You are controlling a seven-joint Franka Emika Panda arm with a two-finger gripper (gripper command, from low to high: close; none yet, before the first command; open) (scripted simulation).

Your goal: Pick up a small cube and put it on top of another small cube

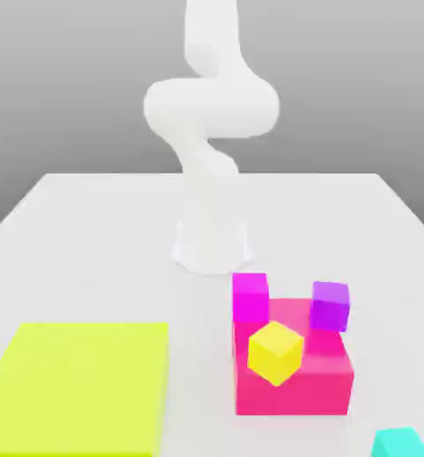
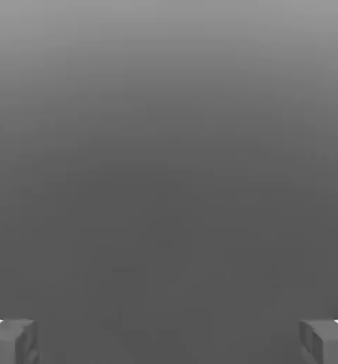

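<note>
Pincer (image 2: 169,340) spread wide, holding nothing: in the hand view its two grey fingertips (image 2: 11,341) sit far apart at opposite edges, with plain grey between them and no thing touching either.

In the exterior view the white arm (image 1: 211,134), smooth and rounded, rises from its base on the white tabletop (image 1: 90,232) and leaves the picture at the top.

Four small cubes show, all flat-coloured and matte. Magenta cube (image 1: 250,296) and purple cube (image 1: 329,305) stand at the far edge of a big pink block (image 1: 295,384), well apart from each other; whether they rest on it or just behind it I cannot tell. Yellow cube (image 1: 275,353) lies tilted on the block's near side. Teal cube (image 1: 400,444) is on the tabletop at the exterior view's lower right, cut by the picture's edge.

One broad, flat yellow-green slab (image 1: 77,388) lies at the exterior view's left.
</note>
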